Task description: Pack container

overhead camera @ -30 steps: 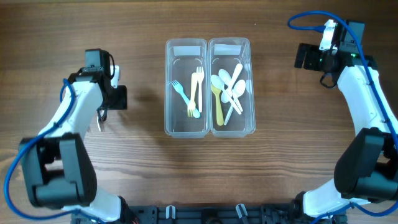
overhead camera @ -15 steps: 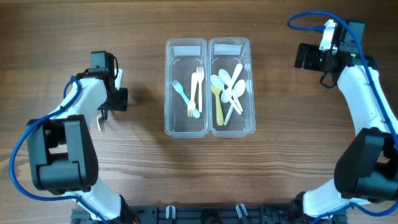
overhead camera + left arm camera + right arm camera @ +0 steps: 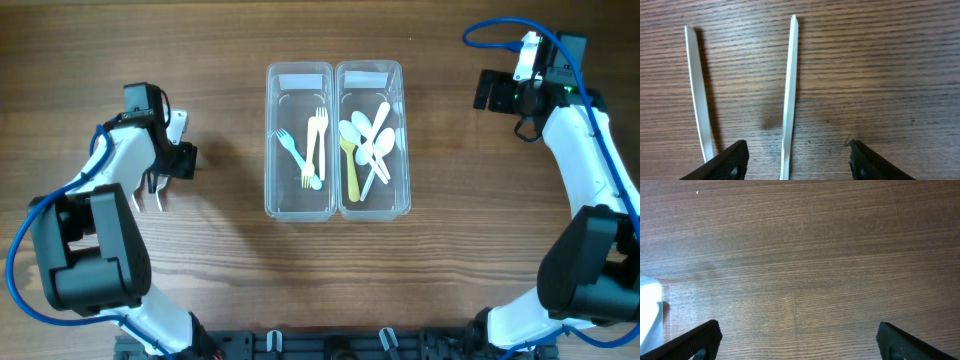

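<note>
- Left hand (image 3: 796, 150): fingers apart, holding nothing; low over desk (image 3: 230, 260), left side, well apart from boxes.
- White handle (image 3: 790, 85): flat on desk, lying in gap between left hand's fingers, touching neither.
- Second white handle (image 3: 697, 95): just beside first, near end hidden behind one finger. Heads of both out of view.
- Left box (image 3: 271, 150): clear, desk centre; holds forks (image 3: 318, 135), one of them blue.
- Right box (image 3: 406, 150): clear, touching left box; holds spoons (image 3: 375, 140), white and yellow.
- Right hand (image 3: 797, 327): wide open, empty, over bare desk at far right.
</note>
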Available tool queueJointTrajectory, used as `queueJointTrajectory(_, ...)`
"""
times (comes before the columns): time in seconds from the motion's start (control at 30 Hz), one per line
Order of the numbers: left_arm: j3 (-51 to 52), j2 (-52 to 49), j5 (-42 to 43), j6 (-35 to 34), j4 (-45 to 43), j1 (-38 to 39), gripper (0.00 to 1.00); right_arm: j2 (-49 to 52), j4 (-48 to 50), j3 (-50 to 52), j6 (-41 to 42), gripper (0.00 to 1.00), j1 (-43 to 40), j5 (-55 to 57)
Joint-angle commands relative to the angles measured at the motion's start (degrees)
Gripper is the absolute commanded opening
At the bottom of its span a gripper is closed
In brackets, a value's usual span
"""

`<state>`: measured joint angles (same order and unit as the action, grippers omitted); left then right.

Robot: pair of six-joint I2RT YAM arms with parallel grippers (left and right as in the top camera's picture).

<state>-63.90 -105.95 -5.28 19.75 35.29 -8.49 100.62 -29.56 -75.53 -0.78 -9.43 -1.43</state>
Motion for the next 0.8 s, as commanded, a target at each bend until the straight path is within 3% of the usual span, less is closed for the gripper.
queueJointTrajectory(0.0, 0.31, -0.15, 3.39, 2.58, -0.2, -0.48, 0.61, -0.85, 0.07, -0.11, -0.59, 1.0, 0.2, 0.15)
queueJointTrajectory(0.17, 0.33, -0.22, 5.46, 2.56, 0.26, -0.48, 0.5, -0.85, 0.07, -0.11, -0.61, 1.0, 0.2, 0.15)
queueJointTrajectory(0.6, 0.37, -6.56, 5.29, 2.58, 1.79, -0.9, 0.49, -0.85, 0.07, -0.11, -0.59, 1.0, 0.2, 0.15)
queueJointTrajectory(0.7, 0.37, -6.8, 5.97, 2.54, 1.99, -0.87, 0.35, -0.85, 0.07, -0.11, -0.61, 1.0, 0.2, 0.15)
queueJointTrajectory(0.77, 0.35, -6.78, 6.4, 2.49, 2.36, -0.72, 0.19, -0.85, 0.07, -0.11, -0.61, 1.0, 0.2, 0.15)
